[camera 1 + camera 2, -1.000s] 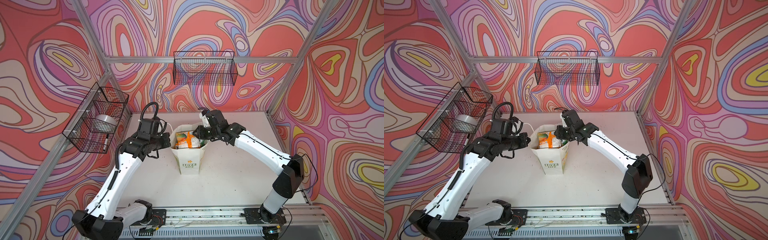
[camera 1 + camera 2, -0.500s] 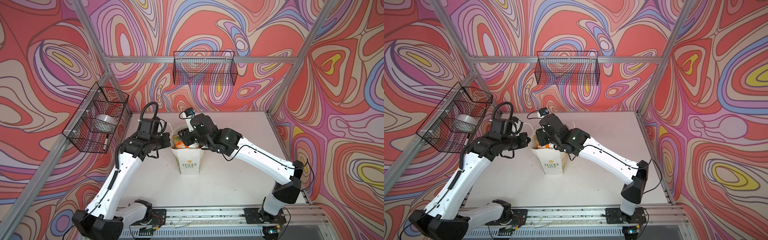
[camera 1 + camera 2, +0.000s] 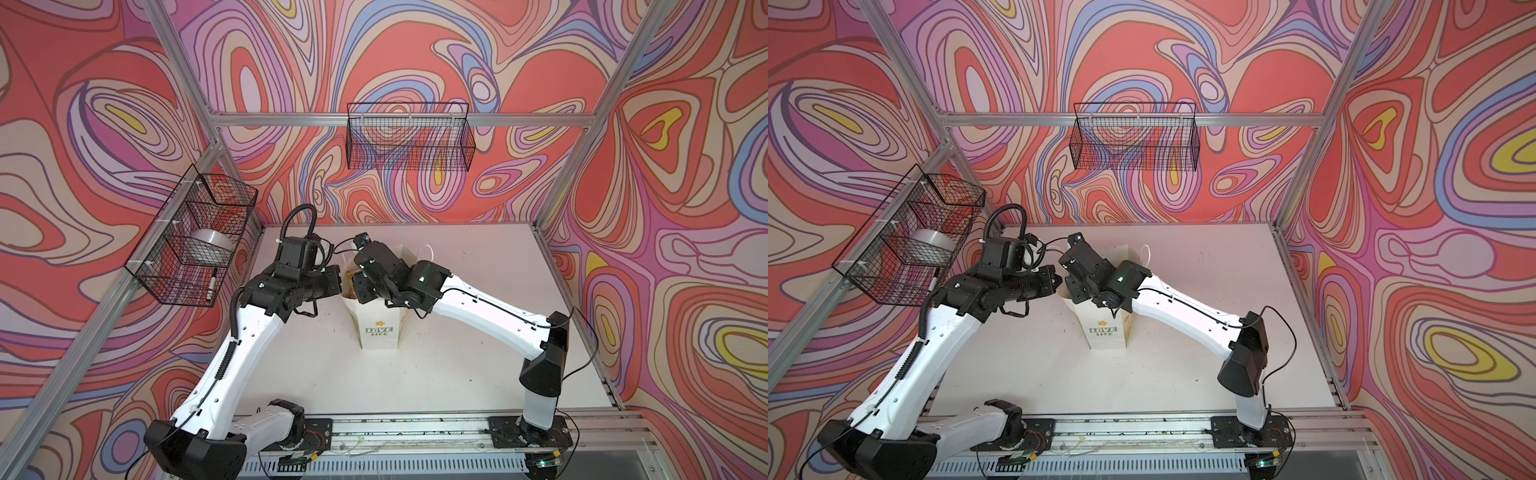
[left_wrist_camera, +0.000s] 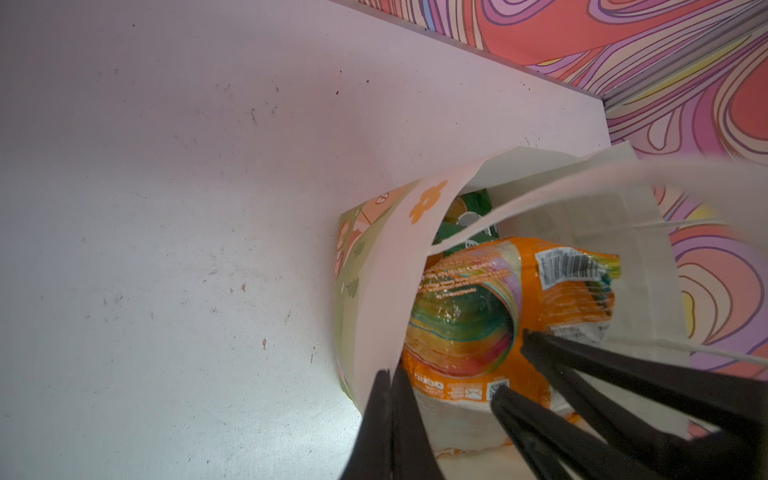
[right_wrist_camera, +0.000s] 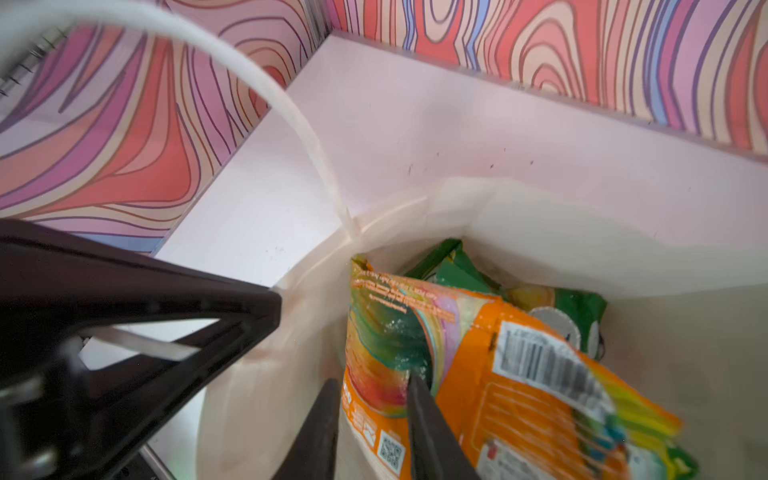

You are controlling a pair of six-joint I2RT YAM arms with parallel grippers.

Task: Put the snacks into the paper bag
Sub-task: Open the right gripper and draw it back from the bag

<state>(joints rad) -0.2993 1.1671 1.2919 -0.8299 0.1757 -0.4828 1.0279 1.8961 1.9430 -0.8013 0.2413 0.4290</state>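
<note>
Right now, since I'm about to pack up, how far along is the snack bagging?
Done: green packets lie inside the paper bag, and no loose snacks show on the table. In hand: the left hand pinches the bag's rim; the right hand is in the bag mouth at the orange packet, grip unclear. Left: probably settle that packet, then pull both hands away.

Paper bag [image 3: 380,332] mouth crowded: orange packet [image 4: 478,316] stands across it, right gripper [image 4: 509,362] inside with jaws apart, left gripper [image 4: 390,374] clamped on rim. Cord handle [image 5: 316,153] arches over opening. Left arm [image 3: 249,332], right arm [image 3: 478,307] close off flanks. Table [image 3: 374,382] in front of bag and behind it lies open.
</note>
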